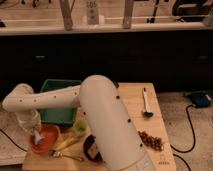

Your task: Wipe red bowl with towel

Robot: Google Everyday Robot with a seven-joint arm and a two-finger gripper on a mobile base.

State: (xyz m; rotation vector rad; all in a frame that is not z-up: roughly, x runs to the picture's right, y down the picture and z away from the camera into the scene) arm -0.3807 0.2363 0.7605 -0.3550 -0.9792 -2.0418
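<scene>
While low, pincer (36,134) over red bowl (50,143).

Red bowl (50,144): round, shallow, orange-red; upright, 8 o'clock corner of bench (134,102).
Towel (38,135): pale scrap, in the bowl at 10 o'clock.
Claw (35,130): above the towel.

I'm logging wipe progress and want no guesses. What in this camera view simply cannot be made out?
1. The small pale cloth towel: only a whitish blur under the gripper, over the left side of the round orange-red plastic bowl; contact unclear.
2. The black round dish: largely hidden behind the white arm.
3. The green rectangular bin: interior partly covered by the forearm.
4. The wooden table: near edge cut off by the frame bottom.
</scene>
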